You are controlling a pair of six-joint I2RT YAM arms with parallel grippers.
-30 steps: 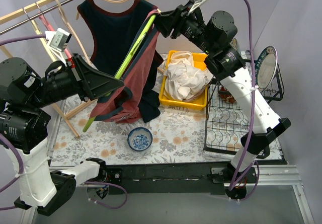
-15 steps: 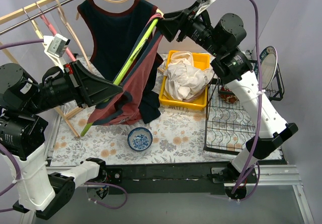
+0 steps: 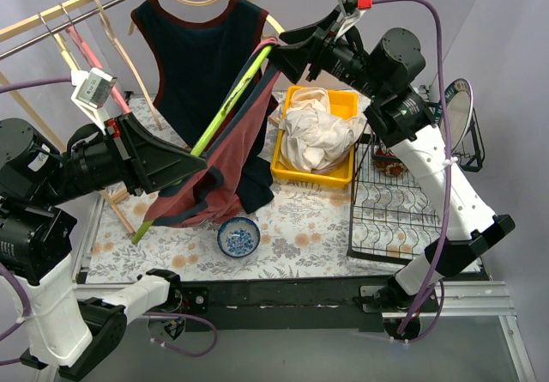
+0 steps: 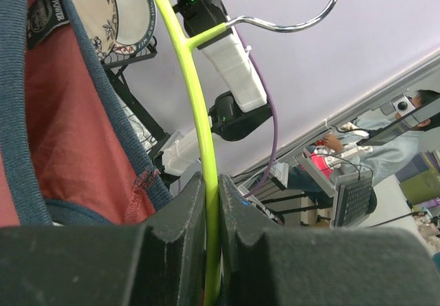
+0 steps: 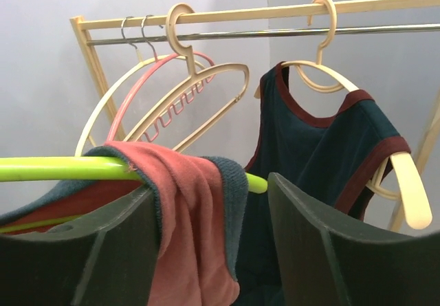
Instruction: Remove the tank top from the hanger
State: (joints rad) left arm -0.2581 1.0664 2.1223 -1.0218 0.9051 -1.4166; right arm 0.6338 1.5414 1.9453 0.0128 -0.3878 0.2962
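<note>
A red tank top with blue trim (image 3: 225, 166) hangs on a lime-green hanger (image 3: 225, 107) held tilted in the air. My left gripper (image 3: 200, 166) is shut on the hanger's bar, seen in the left wrist view (image 4: 212, 203) with the green bar (image 4: 198, 106) pinched between the jaws and the top (image 4: 62, 134) to the left. My right gripper (image 3: 279, 45) is open at the hanger's upper end. In the right wrist view its jaws (image 5: 213, 213) stand either side of the top's strap (image 5: 196, 196), which is draped over the green tip (image 5: 62, 168).
A navy tank top (image 3: 202, 56) hangs on a cream hanger on the wooden rail, with empty hangers (image 3: 81, 30) to its left. A yellow bin of white cloth (image 3: 317, 129), a blue bowl (image 3: 238, 237) and a wire rack (image 3: 390, 197) stand on the table.
My left gripper has drawn the hanger slightly towards the near side, and the top has slid lower. My right gripper has shifted slightly right and stayed at the strap.
</note>
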